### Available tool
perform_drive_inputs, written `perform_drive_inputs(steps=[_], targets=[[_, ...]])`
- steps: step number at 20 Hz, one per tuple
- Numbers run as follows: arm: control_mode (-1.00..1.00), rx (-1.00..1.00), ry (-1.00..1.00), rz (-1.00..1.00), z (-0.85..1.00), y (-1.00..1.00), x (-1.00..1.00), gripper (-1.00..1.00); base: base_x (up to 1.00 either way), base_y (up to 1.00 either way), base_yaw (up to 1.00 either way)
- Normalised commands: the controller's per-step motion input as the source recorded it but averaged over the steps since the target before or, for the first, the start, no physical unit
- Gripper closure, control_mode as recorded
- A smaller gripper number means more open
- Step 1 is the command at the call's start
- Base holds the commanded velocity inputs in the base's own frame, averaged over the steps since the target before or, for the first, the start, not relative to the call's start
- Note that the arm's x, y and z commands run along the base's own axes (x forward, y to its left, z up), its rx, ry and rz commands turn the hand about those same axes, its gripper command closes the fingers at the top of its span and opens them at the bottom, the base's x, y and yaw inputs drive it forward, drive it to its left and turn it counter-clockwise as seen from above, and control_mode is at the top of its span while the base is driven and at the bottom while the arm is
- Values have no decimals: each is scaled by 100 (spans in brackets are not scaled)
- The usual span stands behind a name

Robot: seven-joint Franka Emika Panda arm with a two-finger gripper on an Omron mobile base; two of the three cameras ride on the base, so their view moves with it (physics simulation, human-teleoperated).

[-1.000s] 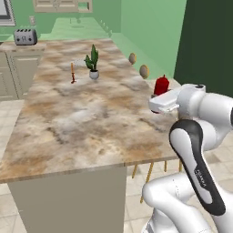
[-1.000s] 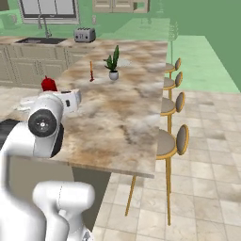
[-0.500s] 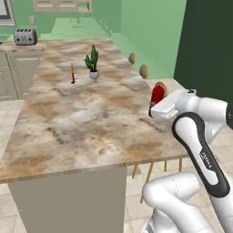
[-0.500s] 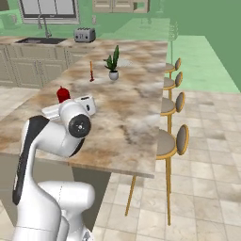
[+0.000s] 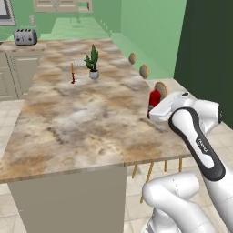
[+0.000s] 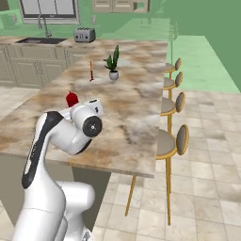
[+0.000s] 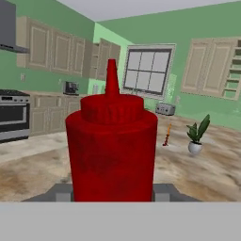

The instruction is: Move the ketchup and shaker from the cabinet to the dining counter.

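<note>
End effector [image 7: 113, 193] clamped on ketchup [image 7: 111, 146] over marbled dining counter [image 5: 82, 123]; green-walled kitchen, 4 stools [image 6: 169, 141].

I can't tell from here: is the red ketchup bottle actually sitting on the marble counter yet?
Cannot tell. In the left base view the ketchup bottle stands upright over the counter, but the gripper hides its base.

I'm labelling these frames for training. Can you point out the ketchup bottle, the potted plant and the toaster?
ketchup bottle [image 7: 111, 155], hand view, middle of its red body.
potted plant [image 5: 93, 59], left base view, on its green leaves.
toaster [image 6: 84, 34], right base view, its silver side.
</note>
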Motion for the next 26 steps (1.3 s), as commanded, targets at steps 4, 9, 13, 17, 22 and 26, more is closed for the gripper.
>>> perform_drive_inputs(steps=[4,9,13,17,22,26], targets=[[-100,0,1,4,-38,-26,43,100,0,0,0],[-100,0,3,5,-34,-17,31,100,0,0,0],[-100,0,11,6,-22,-8,25,100,0,0,0],[-100,-4,9,6,-33,-5,20,100,0,0,0],[-100,-4,2,4,-40,-3,16,100,0,0,0],[-100,0,0,3,-36,-12,11,100,0,0,0]])
